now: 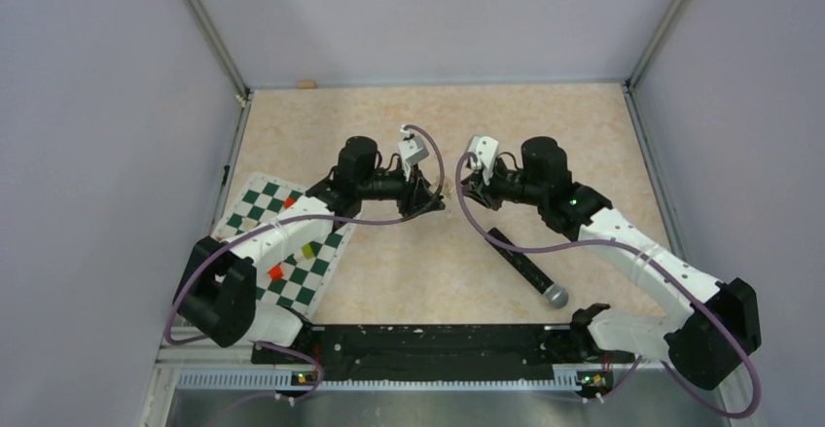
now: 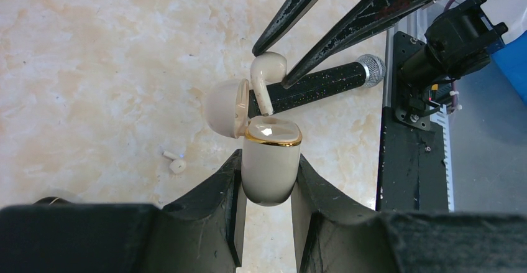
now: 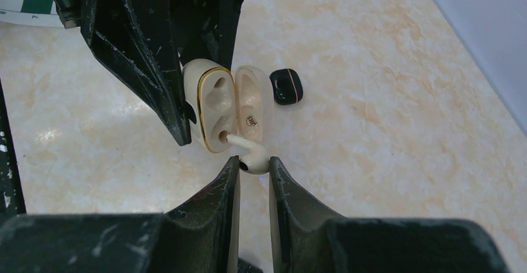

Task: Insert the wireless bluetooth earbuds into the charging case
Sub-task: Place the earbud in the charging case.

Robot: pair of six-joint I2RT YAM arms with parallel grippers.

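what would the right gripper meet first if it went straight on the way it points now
Most likely the open charging case. The earbud pinched in the right gripper already has its stem tip at the case's near socket. How well the two line up in depth is unclear.

Your left hand (image 2: 267, 161) covers the lower flanks of the charging case (image 2: 271, 173). The microphone (image 2: 335, 79) runs behind the case lid and the earbud (image 2: 268, 68), so its shaft is partly hidden. From above, near the desk's centre, you cannot make out case or earbud: too small. The left arm (image 1: 282, 237) covers part of the chequered mat (image 1: 316, 269).
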